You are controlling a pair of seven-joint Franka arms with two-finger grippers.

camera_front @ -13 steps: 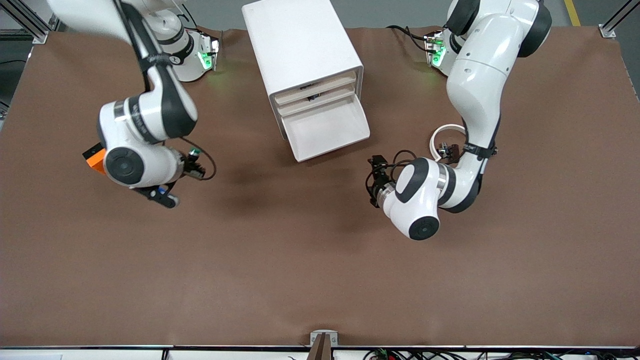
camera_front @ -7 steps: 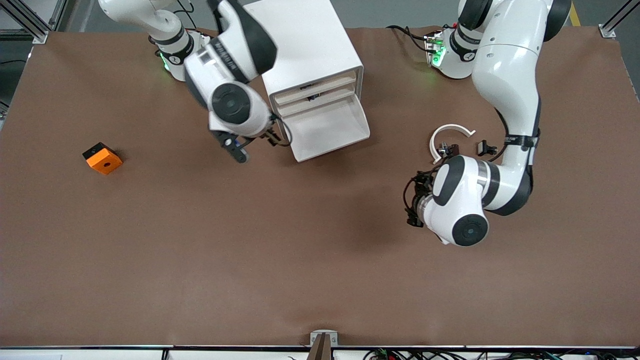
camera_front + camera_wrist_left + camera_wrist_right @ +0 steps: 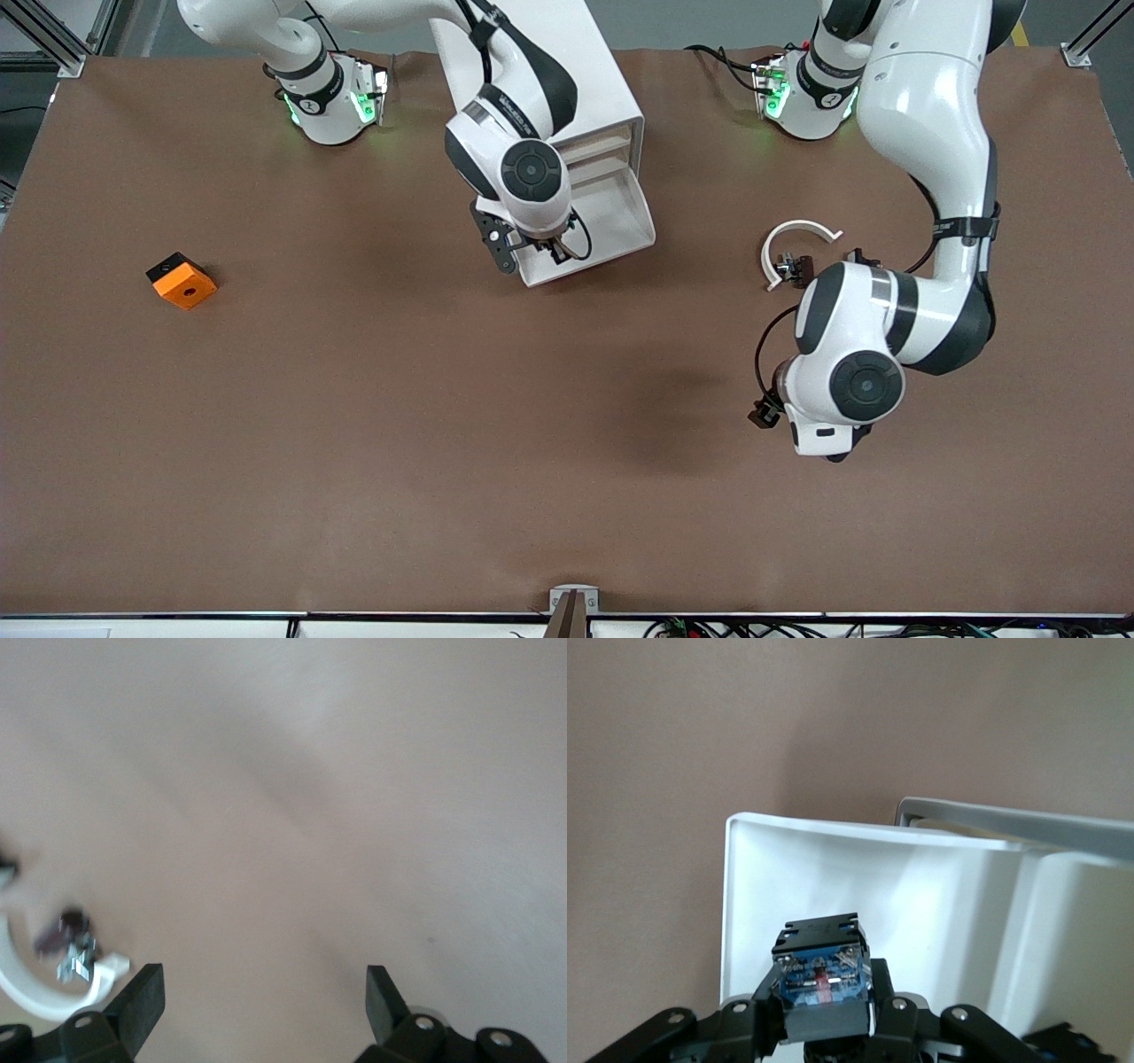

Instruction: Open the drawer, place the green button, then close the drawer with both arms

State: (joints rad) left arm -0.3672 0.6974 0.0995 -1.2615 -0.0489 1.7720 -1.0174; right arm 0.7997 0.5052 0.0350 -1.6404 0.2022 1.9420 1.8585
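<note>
while right claw (image 3: 824, 1014) grips button (image 3: 821, 970) over open drawer (image 3: 611, 232), left claw (image 3: 261, 1014) hangs wide above bare table (image 3: 443, 443).

Right arm reaches out from its base, elbow high, wrist bent down, and the right gripper (image 3: 824, 1014) has its fingers clamped on the button (image 3: 821, 973). Left arm folds back at the elbow; the left gripper (image 3: 261, 1005) points down, fingers spread wide, holding nothing.

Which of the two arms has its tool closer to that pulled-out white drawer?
The right. The right tool hangs over the open drawer, gripping the button. The left tool is open above bare table, toward the left arm's end.
</note>
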